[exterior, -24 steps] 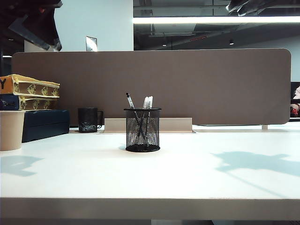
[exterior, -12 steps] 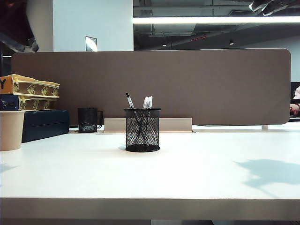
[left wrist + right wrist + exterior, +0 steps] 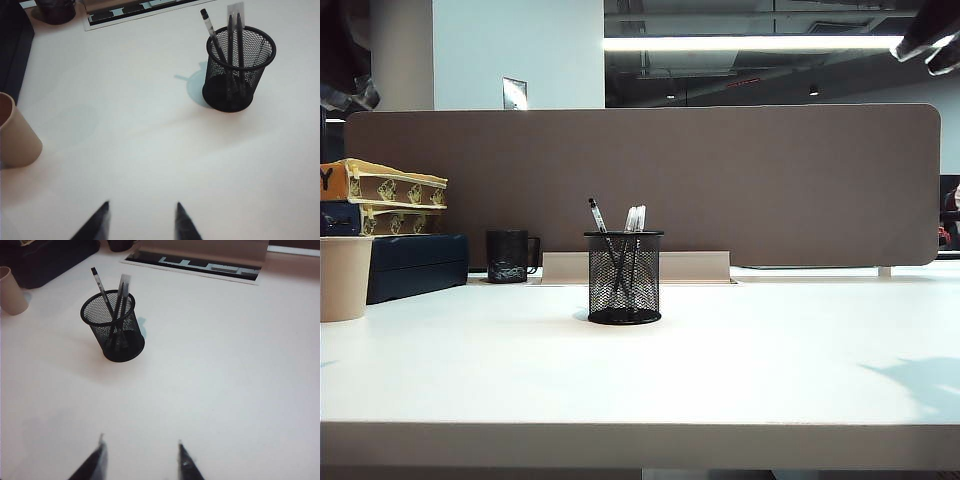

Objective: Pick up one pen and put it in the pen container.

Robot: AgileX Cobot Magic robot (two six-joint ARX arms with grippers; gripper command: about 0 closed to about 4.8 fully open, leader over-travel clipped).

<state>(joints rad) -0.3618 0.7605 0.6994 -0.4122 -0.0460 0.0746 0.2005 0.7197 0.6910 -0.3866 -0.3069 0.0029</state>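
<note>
Both your grippers hang empty above the surface [image 3: 740, 380], left gripper [image 3: 141, 220] and right gripper [image 3: 141, 459] with jaws apart. Well ahead of both, pens [image 3: 632, 222] stand in the pen container [image 3: 624, 277].

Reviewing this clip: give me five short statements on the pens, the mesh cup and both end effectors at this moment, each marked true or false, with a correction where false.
1. The pens stand inside the pen container. True.
2. The pen container lies tipped on its side. False: it stands upright on the table.
3. The left end effector is clamped on a pen. False: its fingers are apart with nothing between them.
4. The right end effector is open and empty, well away from the pen container. True.
5. The beige cup touches the pen container. False: bare table separates them.
</note>
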